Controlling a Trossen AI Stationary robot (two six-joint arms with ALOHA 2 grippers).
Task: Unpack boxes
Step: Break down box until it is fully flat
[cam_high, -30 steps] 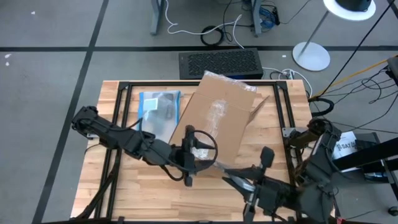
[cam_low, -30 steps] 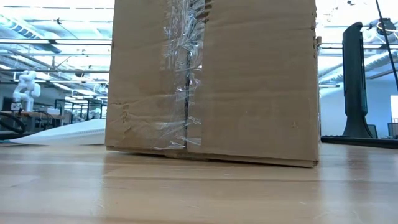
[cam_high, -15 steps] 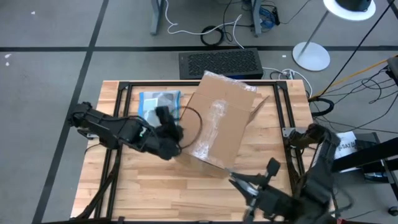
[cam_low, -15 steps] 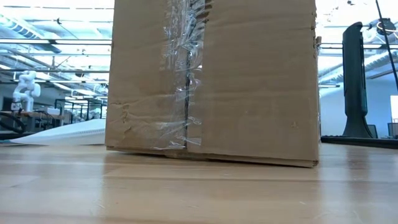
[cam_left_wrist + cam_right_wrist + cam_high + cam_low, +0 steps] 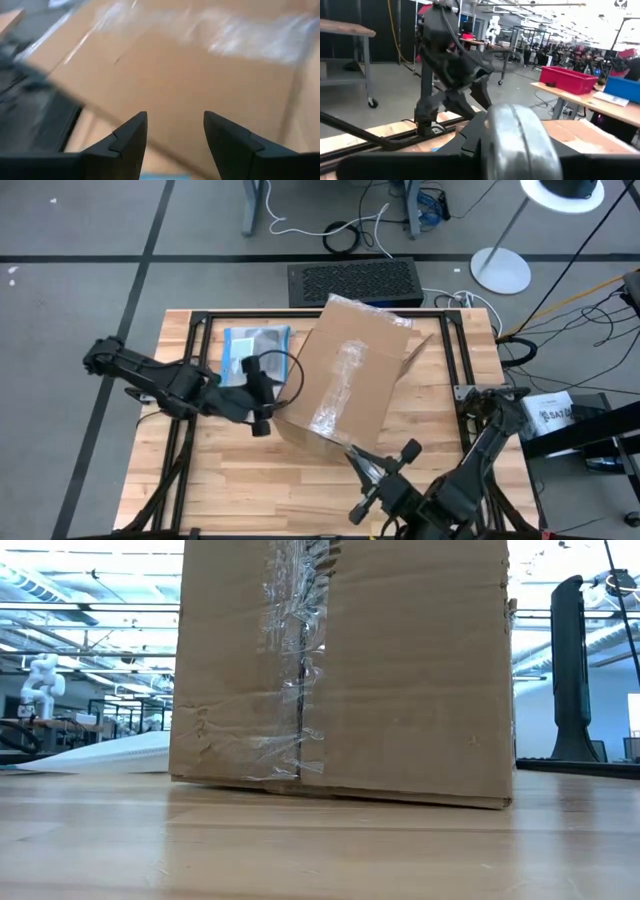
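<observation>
Above, we see the box [image 5: 350, 380] standing on the counter [image 5: 230, 480], directly ahead of the left tool [image 5: 262, 395], whose fingers [image 5: 130, 137] stand apart and hold nothing, just beside the carton's side. Our right tool [image 5: 365, 470] hangs near the box's nearest corner; it is nearly closed, but still slightly open.

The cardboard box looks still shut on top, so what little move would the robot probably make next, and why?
Probably the left gripper eases forward onto the box. Its fingers stand apart with nothing between them, right at the box's left side, and the tape strip across the top looks unbroken. The right gripper waits at the box's near corner, and an open flap shows on the right.
</observation>
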